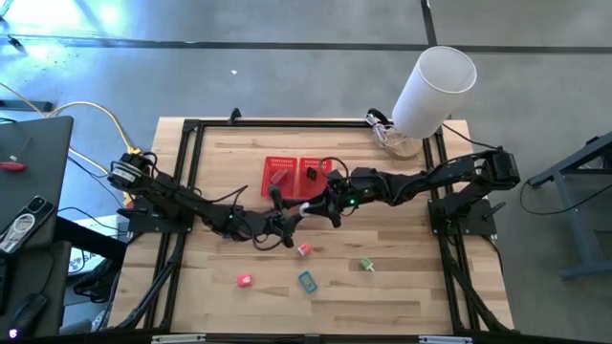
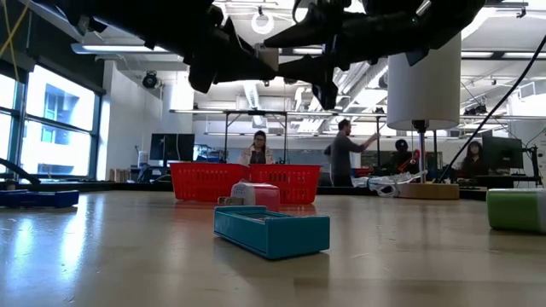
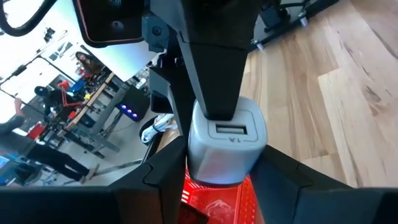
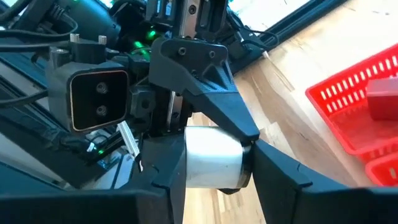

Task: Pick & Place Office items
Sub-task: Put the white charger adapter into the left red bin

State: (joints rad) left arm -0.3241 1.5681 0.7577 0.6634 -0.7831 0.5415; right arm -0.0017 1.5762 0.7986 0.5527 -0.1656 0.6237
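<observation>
1. The white charger block, a small boxy plug with a USB slot in one face, hangs in the air above the middle of the desk, just in front of the red mesh basket.
2. It looks rigid, light and smooth-sided. The flat opposite faces are probably the safest hold, since the rounded edges could slip under a skewed pinch.
3. The left gripper is narrowed around the block, a finger against each side.
4. The right gripper pinches the same block across its other pair of faces, so both arms hold it at once. This reads as a hand-over.
5. Lying loose on the desk nearer the front are a pale pink piece, a red-pink piece, a teal box and a green piece.
</observation>
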